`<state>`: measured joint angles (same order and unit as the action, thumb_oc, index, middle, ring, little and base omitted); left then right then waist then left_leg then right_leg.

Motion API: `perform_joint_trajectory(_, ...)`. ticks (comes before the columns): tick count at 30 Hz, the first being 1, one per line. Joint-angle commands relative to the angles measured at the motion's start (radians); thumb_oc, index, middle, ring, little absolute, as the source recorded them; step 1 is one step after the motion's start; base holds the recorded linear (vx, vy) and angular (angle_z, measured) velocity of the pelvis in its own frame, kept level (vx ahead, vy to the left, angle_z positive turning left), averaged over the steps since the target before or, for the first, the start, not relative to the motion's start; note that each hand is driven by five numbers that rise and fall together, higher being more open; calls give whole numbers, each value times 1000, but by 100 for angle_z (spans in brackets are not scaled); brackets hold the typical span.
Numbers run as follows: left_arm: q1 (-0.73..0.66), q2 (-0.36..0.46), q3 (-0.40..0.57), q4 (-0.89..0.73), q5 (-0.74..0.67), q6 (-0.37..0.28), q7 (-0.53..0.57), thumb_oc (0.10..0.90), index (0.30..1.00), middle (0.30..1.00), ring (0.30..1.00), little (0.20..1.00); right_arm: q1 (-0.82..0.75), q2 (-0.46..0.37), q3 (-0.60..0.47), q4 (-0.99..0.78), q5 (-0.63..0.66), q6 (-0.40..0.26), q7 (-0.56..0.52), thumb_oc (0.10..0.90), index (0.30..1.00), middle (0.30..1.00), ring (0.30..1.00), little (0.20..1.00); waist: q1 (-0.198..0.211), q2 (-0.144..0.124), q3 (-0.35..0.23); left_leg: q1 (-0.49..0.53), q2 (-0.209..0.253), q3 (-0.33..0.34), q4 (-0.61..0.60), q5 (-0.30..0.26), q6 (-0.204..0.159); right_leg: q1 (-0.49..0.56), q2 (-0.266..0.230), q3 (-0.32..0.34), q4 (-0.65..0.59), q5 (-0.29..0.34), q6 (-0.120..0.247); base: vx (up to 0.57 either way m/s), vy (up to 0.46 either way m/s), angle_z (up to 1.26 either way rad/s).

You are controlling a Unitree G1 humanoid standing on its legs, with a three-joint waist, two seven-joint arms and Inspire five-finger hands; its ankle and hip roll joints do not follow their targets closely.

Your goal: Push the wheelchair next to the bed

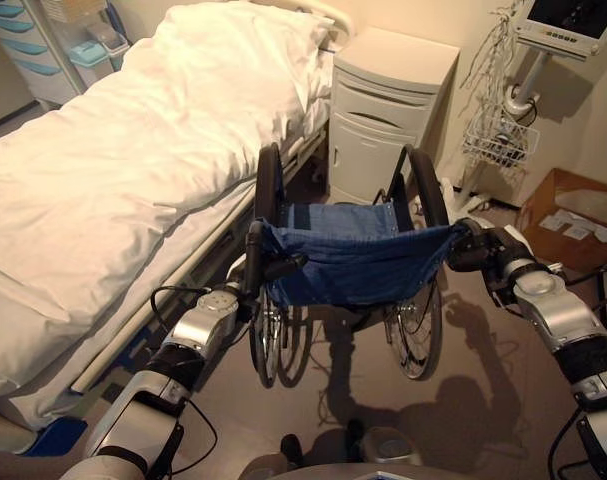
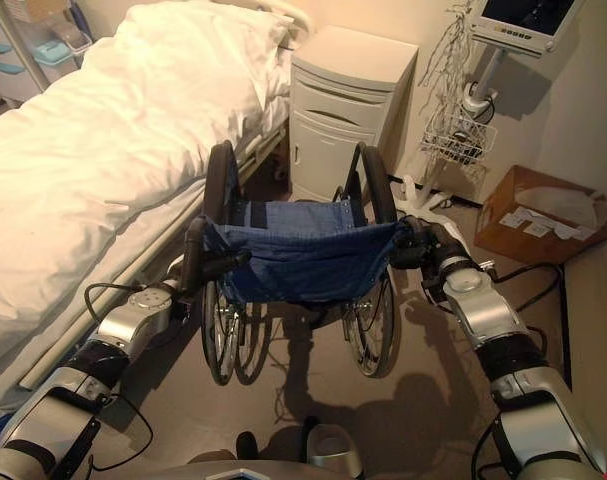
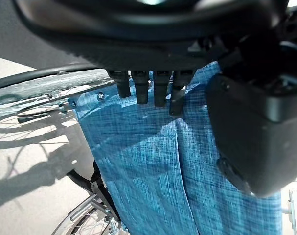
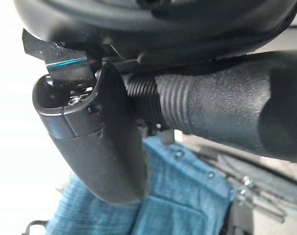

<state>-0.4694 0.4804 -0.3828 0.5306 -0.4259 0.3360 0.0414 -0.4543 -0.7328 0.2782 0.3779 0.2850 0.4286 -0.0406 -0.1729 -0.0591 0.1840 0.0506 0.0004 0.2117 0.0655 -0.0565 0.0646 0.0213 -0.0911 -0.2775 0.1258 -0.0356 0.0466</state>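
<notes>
One wheelchair (image 1: 348, 262) here, showing two big rear wheels and one blue sling back. One bed (image 1: 103, 190) alongside it, with one white duvet and one pillow at the head. One white bedside cabinet (image 1: 388, 112). One monitor (image 1: 568, 22) on a stand, carrying one wire basket (image 1: 498, 138). One cardboard box (image 1: 573, 218) on the floor. One drawer trolley (image 1: 28, 45) in the far corner. Two robot hands, left hand (image 1: 251, 292) and right hand (image 1: 470, 245).

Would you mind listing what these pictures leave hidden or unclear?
- Wheelchair front wheels and footrests: hidden below its blue seat, both eye views.
- Left hand grip: left wrist view cuts off the push handle at the hand's bulk.
- Bed foot end: cut by the frame edge.
</notes>
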Motion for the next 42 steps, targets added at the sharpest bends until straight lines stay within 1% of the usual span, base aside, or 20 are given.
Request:
perform_joint_trajectory(1, -71, 16, 77, -45, 27, -136, 36, 800, 900, 900, 900, 900, -48, 170, 93, -65, 48, -175, 117, 800, 900, 900, 900, 900, 107, 37, -75, 96, -5, 5, 185, -55, -85, -24, 17, -5, 11, 28, 12, -1, 29, 13)
perform_joint_trajectory(3, -69, 24, 80, -41, 28, -140, 31, 800, 900, 900, 900, 900, -50, 169, 86, -72, 53, -175, 103, 800, 900, 900, 900, 900, 110, 41, -73, 92, 2, 4, 136, -40, -90, -6, 22, 0, 3, 26, 17, 13, 80, 4)
perform_joint_trajectory(4, -68, 29, 82, -41, 25, -146, 31, 800, 900, 900, 900, 900, -48, 167, 80, -77, 37, -185, 92, 800, 900, 900, 900, 900, 114, 43, -73, 79, 1, 5, 88, -28, -91, 7, 25, 4, -8, 25, 22, 14, 103, 4)
perform_joint_trajectory(5, -65, 35, 84, -42, 17, -158, 34, 800, 900, 900, 900, 900, -40, 161, 71, -84, 29, -192, 84, 800, 900, 900, 900, 900, 117, 45, -67, 63, 3, 10, 75, -22, -93, 17, 25, 11, -7, 16, 26, -16, 121, 4)
perform_joint_trajectory(6, -58, 43, 88, -47, 11, -172, 37, 800, 900, 900, 900, 900, -32, 149, 60, -94, 40, -199, 72, 800, 900, 900, 900, 900, 116, 43, -62, 51, 6, 16, 85, -29, -89, 18, 21, 19, -6, 12, 29, -38, 114, 6)
perform_joint_trajectory(9, -37, 46, 107, -69, -34, -212, 56, 800, 900, 900, 900, 900, -2, 128, 19, -111, 62, -229, 54, 800, 900, 900, 900, 900, 113, 47, -56, 66, -3, 3, 48, -29, -80, 21, 25, 26, -21, 20, 39, -36, 93, 10)
perform_joint_trajectory(13, 41, 35, 179, -188, -53, -224, 82, 800, 900, 900, 900, 900, 75, 106, -89, -148, 54, -261, 58, 800, 900, 900, 900, 900, 114, 45, -61, 91, -18, -4, -35, -15, -75, 10, 34, 20, -50, 43, 54, -30, 51, 6)
perform_joint_trajectory(14, 52, 33, 184, -200, -52, -225, 86, 800, 900, 900, 900, 900, 84, 105, -98, -151, 54, -264, 55, 800, 900, 900, 900, 900, 114, 44, -61, 94, -19, -5, -40, -14, -74, 8, 34, 21, -49, 44, 55, -57, 19, 1)
perform_joint_trajectory(15, 92, 28, 206, -251, -44, -233, 107, 800, 900, 900, 900, 900, 117, 99, -142, -167, 56, -269, 49, 800, 900, 900, 900, 900, 116, 42, -58, 98, -20, -7, -64, -8, -71, -1, 37, 19, -45, 45, 59, -56, 12, 3)
perform_joint_trajectory(17, 120, 23, 225, -276, -39, -249, 122, 800, 900, 900, 900, 900, 142, 89, -180, -173, 64, -268, 39, 800, 900, 900, 900, 900, 115, 40, -56, 103, -20, -5, -85, -1, -70, -6, 39, 18, -45, 46, 61, -46, 6, 6)
perform_joint_trajectory(18, 143, 16, 243, -295, -23, -261, 136, 800, 900, 900, 900, 900, 171, 80, -222, -177, 60, -264, 38, 800, 900, 900, 900, 900, 112, 36, -55, 107, -19, 2, -103, 4, -69, -9, 41, 18, -50, 51, 64, -28, -6, 13)
perform_joint_trajectory(21, 192, 19, 279, -346, 27, -264, 169, 800, 900, 900, 900, 900, 230, 48, -295, -183, 10, -252, 40, 800, 900, 900, 900, 900, 111, 23, -51, 112, -20, 13, -116, 4, -65, -20, 40, 22, -61, 66, 73, -38, -33, 23)
perform_joint_trajectory(23, 232, 24, 311, -389, 28, -259, 183, 800, 900, 900, 900, 900, 265, 22, -337, -196, -22, -236, 29, 800, 900, 900, 900, 900, 113, 15, -48, 115, -20, 24, -119, 1, -61, -25, 37, 19, -69, 76, 78, -34, -39, 5)
perform_joint_trajectory(27, 294, 43, 338, -453, 96, -236, 187, 800, 900, 900, 900, 900, 302, -22, -396, -233, -93, -195, -9, 800, 900, 900, 900, 900, 121, 6, -41, 122, -18, 44, -120, -4, -56, -18, 36, 7, -83, 83, 83, -29, -47, 5)
perform_joint_trajectory(30, 333, 60, 356, -477, 123, -241, 169, 800, 900, 900, 900, 900, 320, -59, -444, -260, -115, -174, -44, 800, 900, 900, 900, 900, 126, 3, -39, 122, -17, 57, -116, -7, -54, -11, 38, 6, -89, 82, 82, -18, -28, 6)
perform_joint_trajectory(33, 363, 69, 372, -492, 123, -252, 148, 800, 900, 900, 900, 900, 341, -66, -481, -276, -116, -176, -79, 800, 900, 900, 900, 900, 126, 4, -37, 121, -15, 66, -111, -9, -53, -9, 40, 10, -89, 80, 81, -10, -3, 4)
perform_joint_trajectory(35, 388, 66, 382, -502, 123, -287, 107, 800, 900, 900, 900, 900, 356, -57, -512, -275, -95, -167, -102, 800, 900, 900, 900, 900, 127, 5, -38, 118, -14, 72, -103, -14, -51, -7, 39, 12, -89, 77, 80, -7, 5, 9)
perform_joint_trajectory(38, 417, 61, 378, -530, 130, -310, 71, 800, 900, 900, 900, 900, 373, -36, -536, -265, -66, -157, -140, 800, 900, 900, 900, 900, 131, 7, -35, 116, -10, 77, -92, -20, -49, -7, 37, 13, -85, 76, 80, 0, 2, 1)
perform_joint_trajectory(40, 442, 53, 369, -536, 133, -296, 63, 800, 900, 900, 900, 900, 387, -18, -550, -248, -89, -161, -180, 800, 900, 900, 900, 900, 135, 8, -29, 114, -7, 81, -82, -25, -46, -10, 34, 13, -78, 76, 82, 0, 0, 0)
perform_joint_trajectory(42, 457, 47, 358, -516, 135, -300, 64, 800, 900, 900, 900, 900, 392, -12, -550, -234, -117, -175, -187, 800, 900, 900, 900, 900, 137, 8, -25, 113, -4, 84, -77, -29, -44, -15, 34, 14, -71, 75, 84, 0, 0, 0)
